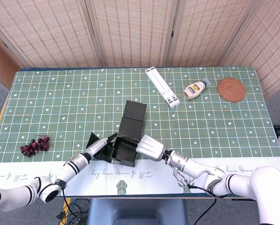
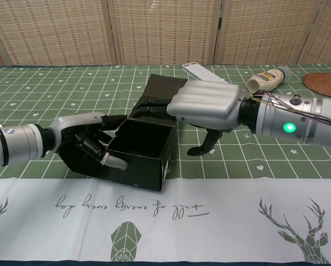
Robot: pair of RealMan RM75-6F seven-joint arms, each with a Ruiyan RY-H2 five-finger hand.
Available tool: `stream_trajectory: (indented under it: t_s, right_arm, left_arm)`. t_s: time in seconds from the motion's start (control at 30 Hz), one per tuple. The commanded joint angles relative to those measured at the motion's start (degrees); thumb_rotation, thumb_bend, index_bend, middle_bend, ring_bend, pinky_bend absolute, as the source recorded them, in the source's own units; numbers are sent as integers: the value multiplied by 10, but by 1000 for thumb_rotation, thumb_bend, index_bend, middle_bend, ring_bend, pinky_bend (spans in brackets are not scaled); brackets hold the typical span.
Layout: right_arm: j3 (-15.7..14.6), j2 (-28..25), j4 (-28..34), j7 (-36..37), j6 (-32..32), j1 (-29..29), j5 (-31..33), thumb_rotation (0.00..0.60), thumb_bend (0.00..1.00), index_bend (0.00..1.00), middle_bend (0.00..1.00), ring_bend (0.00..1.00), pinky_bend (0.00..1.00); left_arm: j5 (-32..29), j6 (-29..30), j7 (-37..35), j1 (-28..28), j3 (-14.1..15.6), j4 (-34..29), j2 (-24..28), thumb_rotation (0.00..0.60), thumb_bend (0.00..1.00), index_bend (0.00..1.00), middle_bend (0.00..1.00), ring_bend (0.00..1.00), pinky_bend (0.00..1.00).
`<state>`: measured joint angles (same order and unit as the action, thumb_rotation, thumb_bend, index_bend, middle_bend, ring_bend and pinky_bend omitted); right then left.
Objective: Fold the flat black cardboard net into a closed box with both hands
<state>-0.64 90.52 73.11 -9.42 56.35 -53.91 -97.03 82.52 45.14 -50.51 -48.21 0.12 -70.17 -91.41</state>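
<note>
The black cardboard box [image 1: 123, 149] stands near the table's front edge, its top open and its walls raised. In the chest view the box [image 2: 135, 169] shows a dark hollow inside. Its lid flap [image 1: 134, 112] lies back toward the far side. My left hand [image 2: 85, 138] curls around the loose left side flap [image 1: 92, 139] and presses against the box's left wall. My right hand [image 2: 207, 105] hovers at the box's back right, fingers laid over the rear wall where the lid [image 2: 165, 88] hinges. Its thumb hangs free to the right of the box.
A bunch of dark grapes [image 1: 34, 146] lies at the front left. At the back right lie a long white stand [image 1: 162, 86], a mayonnaise bottle [image 1: 196, 89] and a round woven coaster [image 1: 231, 89]. The white cloth strip [image 2: 220, 210] marks the near table edge.
</note>
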Motion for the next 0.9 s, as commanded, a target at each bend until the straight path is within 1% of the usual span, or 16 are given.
stream_trajectory:
  t_s: [0.03,0.13,0.23,0.4,0.5,0.6,0.7,0.77,0.9]
  right_arm:
    - [8,-8,18,3,9,17,22,600,240,0,29,729,1000]
    - [12,-20,41,7,10,32,45,600,238,0,30,729,1000]
    - [15,-38,77,21,6,54,83,600,233,0,52,729,1000]
    - [9,-70,127,38,-14,81,133,600,233,0,92,730,1000]
    - [4,-81,141,44,-31,91,156,600,233,0,117,730,1000]
    - [3,-83,141,50,-69,87,181,600,233,0,144,730,1000]
    - [12,-75,132,53,-105,75,204,600,233,0,145,729,1000]
    - [20,-65,122,52,-122,66,215,600,233,0,145,730,1000]
    - [47,-31,85,54,-151,42,235,600,233,0,128,729,1000]
  left_arm:
    - [-16,4,47,10,-8,-23,12,600,73,0,0,508,810]
    - [-28,14,88,21,-13,-38,18,600,73,0,0,495,810]
    - [-36,29,122,32,-16,-62,32,600,73,0,0,490,810]
    - [-36,49,155,51,-17,-101,62,600,73,0,0,495,810]
    - [-29,65,167,63,-16,-123,82,600,73,0,0,489,810]
    - [-26,75,173,72,-16,-143,101,600,73,0,0,489,810]
    - [-22,83,174,80,-18,-161,117,600,73,0,0,486,810]
    - [-19,88,175,84,-18,-170,125,600,73,0,0,485,810]
    - [-14,93,175,92,-18,-185,138,600,73,0,0,484,810]
